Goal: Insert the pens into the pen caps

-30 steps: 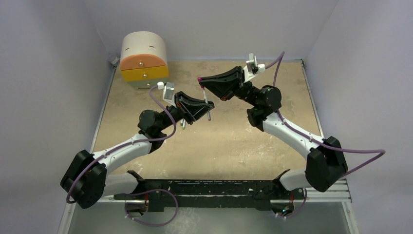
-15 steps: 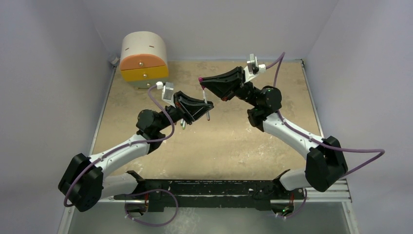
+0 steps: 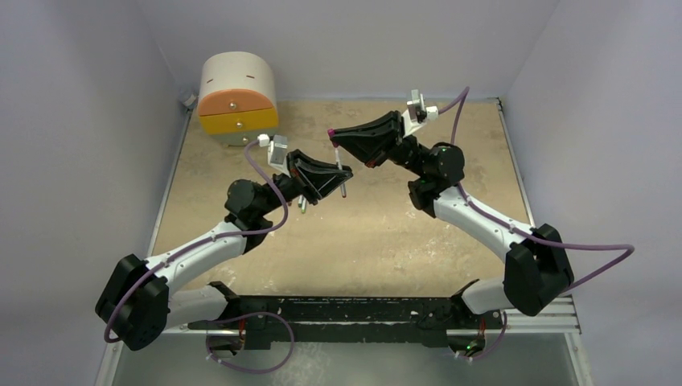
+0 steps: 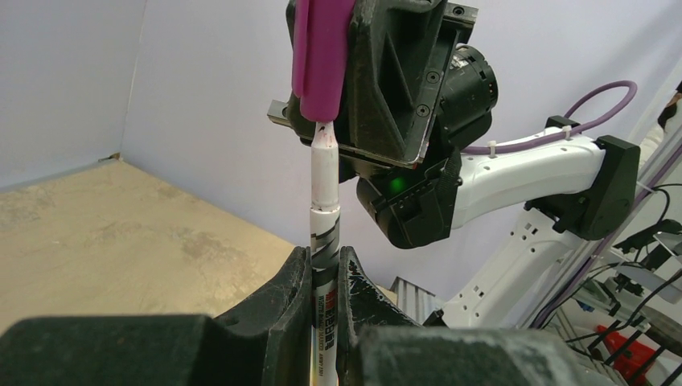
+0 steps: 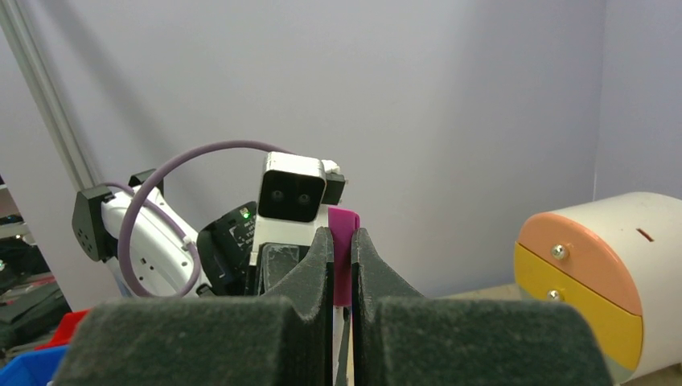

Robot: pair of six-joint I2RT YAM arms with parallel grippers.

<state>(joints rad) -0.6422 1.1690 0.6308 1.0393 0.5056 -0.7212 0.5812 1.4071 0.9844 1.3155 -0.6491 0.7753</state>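
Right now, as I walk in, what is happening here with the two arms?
The left pincer is shut on a thin white pen. The right pincer is shut on a magenta cap. They meet in the air above the table. The pen's tip sits right at the cap's opening, so the pen is not yet pushed fully in. A round drawer box stands at the far left corner.

Drawer cabinet [image 3: 237, 92] well beyond left hand [image 3: 330, 173]
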